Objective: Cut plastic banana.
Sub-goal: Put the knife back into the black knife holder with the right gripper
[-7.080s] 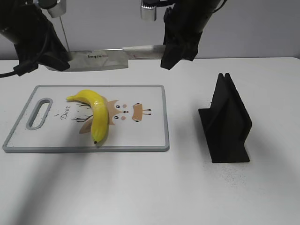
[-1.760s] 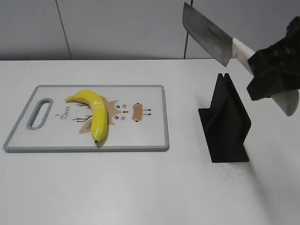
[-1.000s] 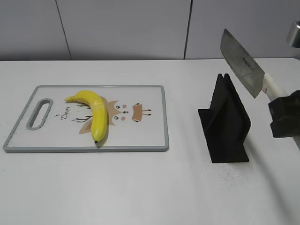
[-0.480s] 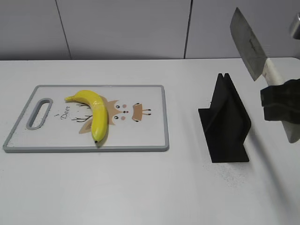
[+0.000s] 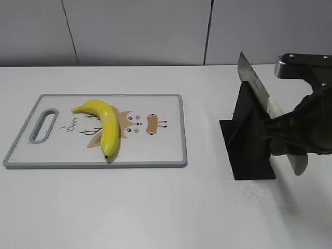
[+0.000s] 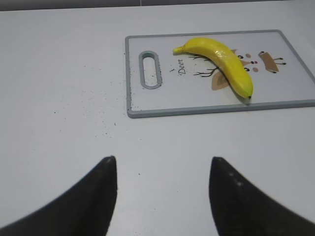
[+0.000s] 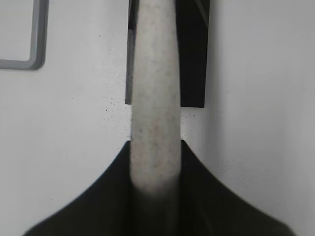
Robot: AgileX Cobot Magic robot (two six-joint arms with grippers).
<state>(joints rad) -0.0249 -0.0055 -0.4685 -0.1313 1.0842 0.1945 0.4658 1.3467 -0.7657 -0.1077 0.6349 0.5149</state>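
Exterior view: plastic banana [image 5: 105,127] lies flat on the cutting board [image 5: 166,153], left of frame centre, stem toward the upper left. It reads as a glossy, rigid, light toy, likely to slip or roll under a blade, so steadying it at the thick lower end seems wise. Right gripper [image 5: 294,136] is clamped on the pale handle of the knife [image 5: 253,83], blade at the slot of the black stand [image 5: 249,137], right of frame. Left gripper [image 6: 162,184] hangs apart, jaws spread, holding nothing.
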